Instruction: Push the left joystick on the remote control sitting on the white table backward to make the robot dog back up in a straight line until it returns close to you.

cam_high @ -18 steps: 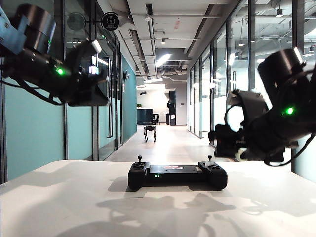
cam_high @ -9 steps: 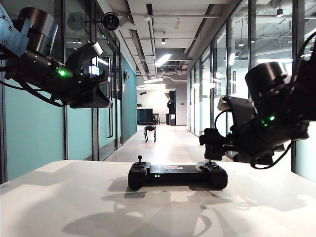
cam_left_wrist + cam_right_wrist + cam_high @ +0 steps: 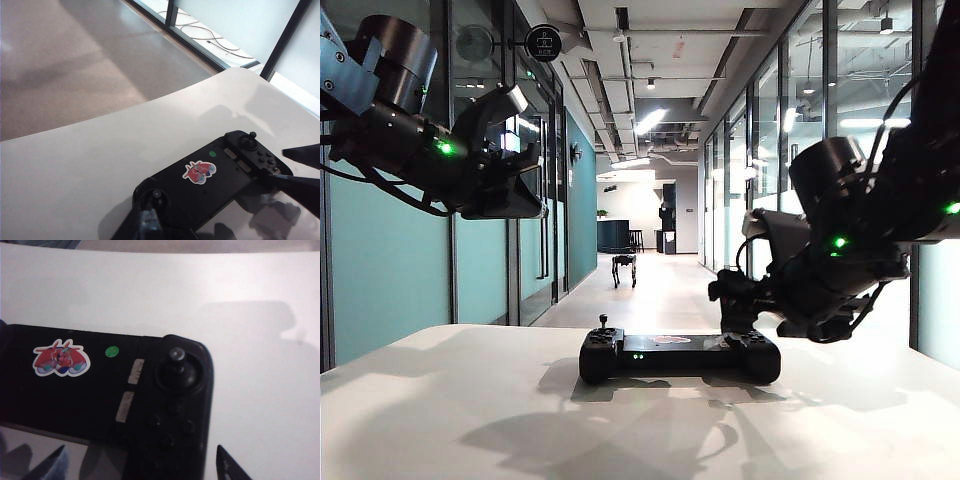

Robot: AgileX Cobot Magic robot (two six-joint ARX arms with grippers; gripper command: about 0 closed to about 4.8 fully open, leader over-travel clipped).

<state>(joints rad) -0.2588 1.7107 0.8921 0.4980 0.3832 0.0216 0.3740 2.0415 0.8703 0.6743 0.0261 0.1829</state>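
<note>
A black remote control point(image 3: 680, 355) lies flat on the white table point(image 3: 470, 410), its long side facing the exterior camera. The left joystick point(image 3: 603, 322) stands upright and untouched on the controller's left end. Far down the corridor floor, well away from the table, stands the robot dog point(image 3: 624, 269), small and dark, with nothing between it and the table edge.

The left gripper point(image 3: 525, 160) hangs high above the table's left side, well apart from the controller. Its wrist view shows the controller on the table and the floor beyond, and its jaws are fully shut. The right gripper point(image 3: 732, 300) sits low over the controller's right end, hiding the right joystick point(image 3: 176, 355) from the exterior view. In its wrist view 2 dark fingertips point(image 3: 231, 467) stand spread wide on either side of that end, holding nothing.

On the controller's flat middle there is a red and blue cartoon sticker point(image 3: 61, 360), a small round green dot point(image 3: 112, 351) beside it, and 2 pale label strips point(image 3: 131, 390) whose print is too blurred to read. 2 small green lights point(image 3: 637, 356) show on the front edge. Glass walls line the corridor, and a round black sign point(image 3: 543, 42) hangs at upper left, its writing illegible.
</note>
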